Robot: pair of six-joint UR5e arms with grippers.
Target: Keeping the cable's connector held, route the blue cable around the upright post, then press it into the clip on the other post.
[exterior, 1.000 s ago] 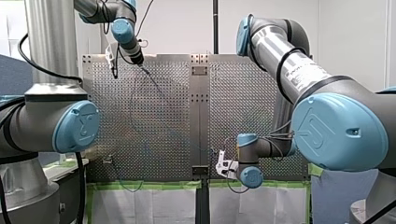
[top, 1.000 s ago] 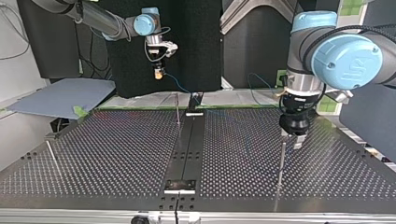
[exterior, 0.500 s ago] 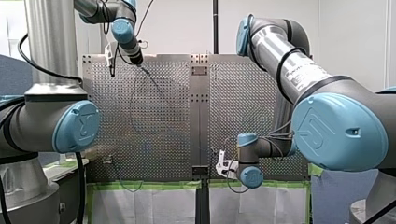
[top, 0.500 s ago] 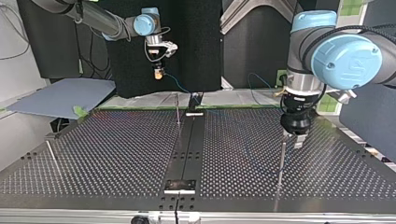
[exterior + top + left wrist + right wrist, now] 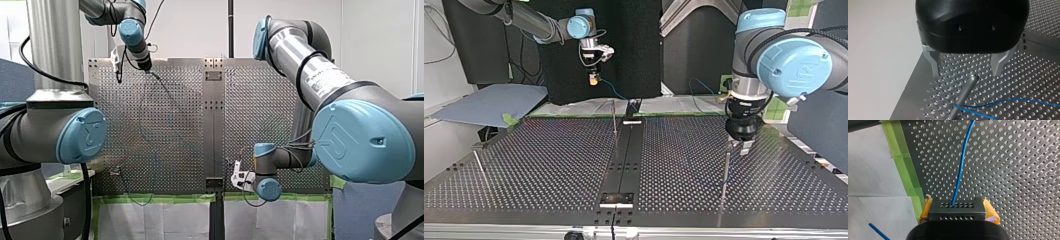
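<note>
My right gripper (image 5: 958,206) has its yellow pads shut on the dark perforated connector (image 5: 957,213), held above the table's far edge in the top view (image 5: 594,78). The blue cable (image 5: 961,162) runs from the connector down across the plate. My left gripper (image 5: 966,72) is open, its metal fingers (image 5: 934,65) standing either side of and just above the tip of the upright metal post (image 5: 971,80). The cable (image 5: 998,102) loops around that post lower down. In the top view my left gripper (image 5: 739,144) hovers over the post (image 5: 725,172).
A thin second post (image 5: 614,117) stands near the dark centre strip (image 5: 624,160). Another rod (image 5: 479,167) leans at the top view's left. Green tape (image 5: 904,162) lines the perforated table's (image 5: 549,165) edge. A grey board (image 5: 489,102) lies beyond the table.
My left gripper has moved slightly sideways, still open. My right gripper has stayed put with the connector.
</note>
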